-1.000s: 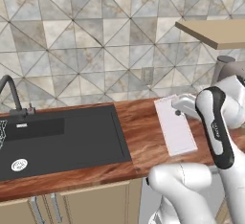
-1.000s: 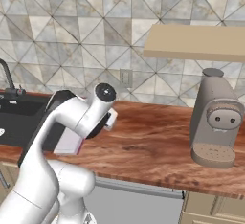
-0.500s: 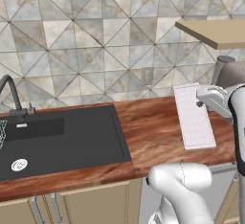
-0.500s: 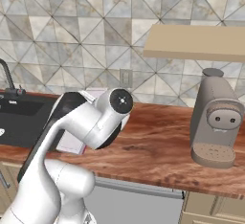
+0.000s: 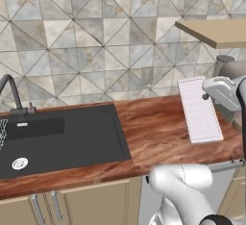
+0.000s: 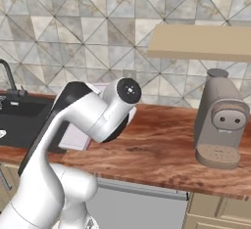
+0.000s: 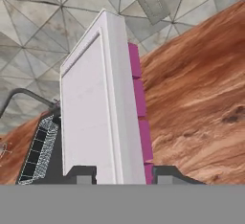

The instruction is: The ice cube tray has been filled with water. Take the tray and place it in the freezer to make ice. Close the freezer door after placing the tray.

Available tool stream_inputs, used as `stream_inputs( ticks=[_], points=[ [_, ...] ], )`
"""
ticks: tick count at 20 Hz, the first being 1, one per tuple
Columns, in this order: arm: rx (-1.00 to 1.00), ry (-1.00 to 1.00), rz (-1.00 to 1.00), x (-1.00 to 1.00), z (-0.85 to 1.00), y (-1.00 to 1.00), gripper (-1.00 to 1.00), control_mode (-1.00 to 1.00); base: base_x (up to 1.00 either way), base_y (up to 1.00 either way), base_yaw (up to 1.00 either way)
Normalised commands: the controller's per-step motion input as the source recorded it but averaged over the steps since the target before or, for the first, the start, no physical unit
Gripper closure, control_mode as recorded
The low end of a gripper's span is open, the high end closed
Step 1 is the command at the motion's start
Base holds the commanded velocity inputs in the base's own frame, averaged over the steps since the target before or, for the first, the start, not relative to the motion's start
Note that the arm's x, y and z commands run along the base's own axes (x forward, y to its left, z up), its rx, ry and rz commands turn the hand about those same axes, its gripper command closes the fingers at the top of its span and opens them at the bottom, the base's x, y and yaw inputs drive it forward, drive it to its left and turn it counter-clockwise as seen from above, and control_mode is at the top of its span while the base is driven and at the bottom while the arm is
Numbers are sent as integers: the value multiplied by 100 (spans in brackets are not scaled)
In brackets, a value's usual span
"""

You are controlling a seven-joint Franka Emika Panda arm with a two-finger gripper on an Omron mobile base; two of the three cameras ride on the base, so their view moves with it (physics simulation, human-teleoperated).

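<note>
The ice cube tray (image 5: 199, 109) is a pale slab with a faint pink grid, held lifted over the right end of the wooden counter (image 5: 153, 123). My gripper (image 5: 207, 94) is shut on its right long edge. In the hand view the tray (image 7: 95, 108) rises from between the finger tips (image 7: 85, 175), with magenta cells along its side, and my gripper (image 7: 122, 175) clamps its near end. In the right base view a piece of the tray (image 6: 76, 137) peeks from behind my arm. The freezer and its door are out of view.
A black sink (image 5: 57, 137) with a faucet (image 5: 12, 92) fills the counter's left half. A grey coffee machine (image 6: 218, 118) stands at the right under a wooden shelf (image 6: 201, 42). A wall outlet (image 5: 146, 75) sits on the tiled backsplash.
The arm has swung right, carrying the tray rightward and slightly up from the middle of the counter. The sink and counter have stayed in place.
</note>
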Motion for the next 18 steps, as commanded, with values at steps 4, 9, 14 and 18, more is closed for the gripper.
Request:
stream_inputs(
  ticks=[4, 9, 14, 18],
  points=[
    [0, 0, 0, 0, 0, 0, 100, 100, -98, 2, 6],
    [0, 0, 0, 0, 0, 0, 100, 100, -100, 16, 13],
    [0, 0, 0, 0, 0, 0, 100, 100, -56, 43, 25],
    [0, 0, 0, 0, 0, 0, 100, 100, -5, 50, 41]
  ],
)
